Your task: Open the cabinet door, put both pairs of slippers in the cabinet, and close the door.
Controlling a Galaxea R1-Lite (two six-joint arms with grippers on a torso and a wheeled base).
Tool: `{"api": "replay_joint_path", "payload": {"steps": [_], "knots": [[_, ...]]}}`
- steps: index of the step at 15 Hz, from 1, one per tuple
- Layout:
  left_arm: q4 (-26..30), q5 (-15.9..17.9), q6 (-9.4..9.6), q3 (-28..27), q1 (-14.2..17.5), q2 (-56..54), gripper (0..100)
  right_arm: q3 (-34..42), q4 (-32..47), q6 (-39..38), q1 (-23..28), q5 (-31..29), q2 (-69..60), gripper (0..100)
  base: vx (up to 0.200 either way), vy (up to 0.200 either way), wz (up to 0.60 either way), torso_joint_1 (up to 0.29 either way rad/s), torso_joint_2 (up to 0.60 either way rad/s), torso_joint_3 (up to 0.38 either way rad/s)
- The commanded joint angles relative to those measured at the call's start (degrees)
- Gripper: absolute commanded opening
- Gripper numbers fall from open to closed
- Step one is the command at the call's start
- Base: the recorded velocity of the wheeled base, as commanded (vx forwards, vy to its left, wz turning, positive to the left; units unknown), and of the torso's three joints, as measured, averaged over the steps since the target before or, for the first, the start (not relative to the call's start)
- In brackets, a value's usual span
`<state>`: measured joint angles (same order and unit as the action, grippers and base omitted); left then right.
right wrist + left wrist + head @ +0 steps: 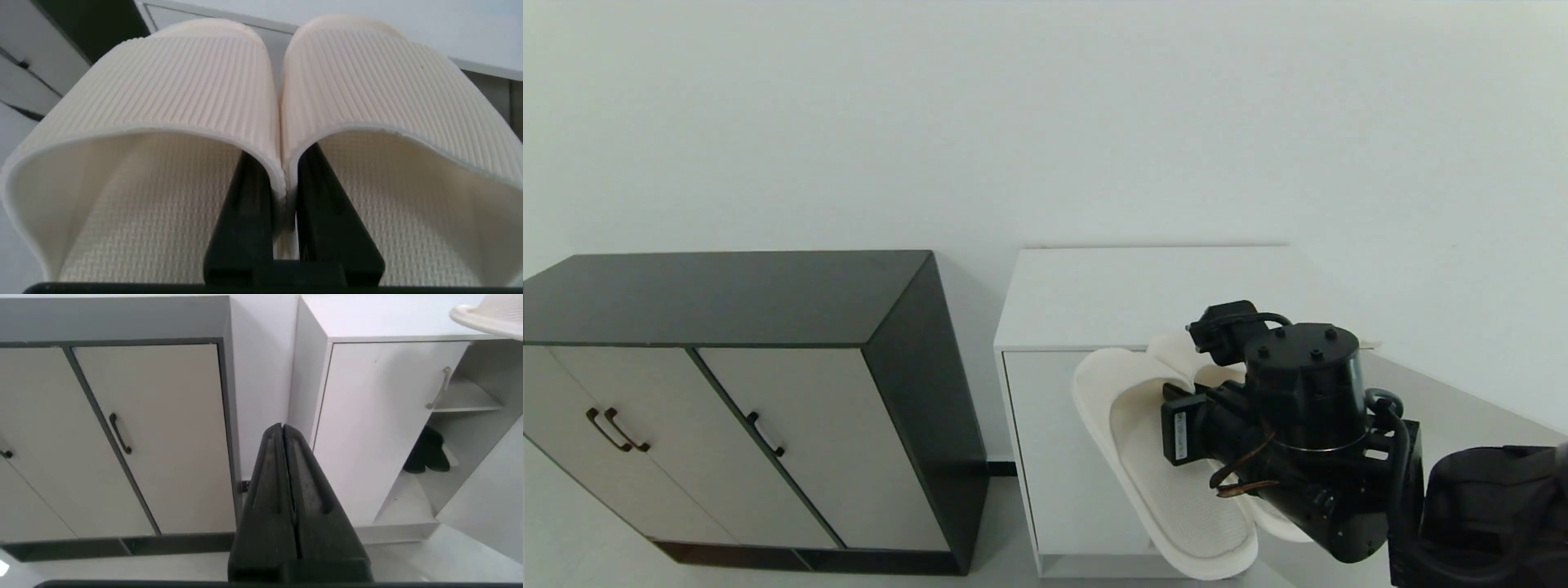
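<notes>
My right gripper [283, 192] is shut on a pair of cream slippers [188, 98], pinching the two inner strap walls together. In the head view the cream slippers [1176, 490] hang toes up in front of the white cabinet [1143, 286]. In the left wrist view the white cabinet [376, 318] has its left door [384, 433] shut. Its right side stands open, showing shelves. A dark pair of footwear [428, 451] sits on a lower shelf inside. My left gripper [283, 437] is shut on nothing, held low and well back from both cabinets.
A dark cabinet [727, 294] with three shut white doors and black handles [766, 434] stands left of the white one, a narrow gap between them. Both back onto a plain wall. There is bare floor [588, 563] in front.
</notes>
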<state>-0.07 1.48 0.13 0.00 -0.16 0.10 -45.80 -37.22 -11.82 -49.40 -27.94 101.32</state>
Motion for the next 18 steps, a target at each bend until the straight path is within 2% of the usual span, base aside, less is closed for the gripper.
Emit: {"api": "replay_joint_path", "payload": {"steps": [1, 10, 18], "knots": [[0.0, 0.0, 0.04, 0.0, 0.1, 0.1, 0, -0.1, -0.1, 0.0, 0.1, 0.1, 1.3, 0, 0.0, 0.0, 0.0, 0.0, 0.0, 0.0], [0.0, 0.0, 0.22, 0.0, 0.0, 0.1, 0, 0.1, -2.6, 0.2, 0.2, -0.1, 2.6, 0, 0.0, 0.0, 0.0, 0.0, 0.0, 0.0], [0.0, 0.0, 0.13, 0.0, 0.1, 0.1, 0, 0.4, -2.7, 0.3, 0.2, -0.2, 2.0, 0, 0.0, -0.2, 0.0, 0.002, 0.0, 0.002]]}}
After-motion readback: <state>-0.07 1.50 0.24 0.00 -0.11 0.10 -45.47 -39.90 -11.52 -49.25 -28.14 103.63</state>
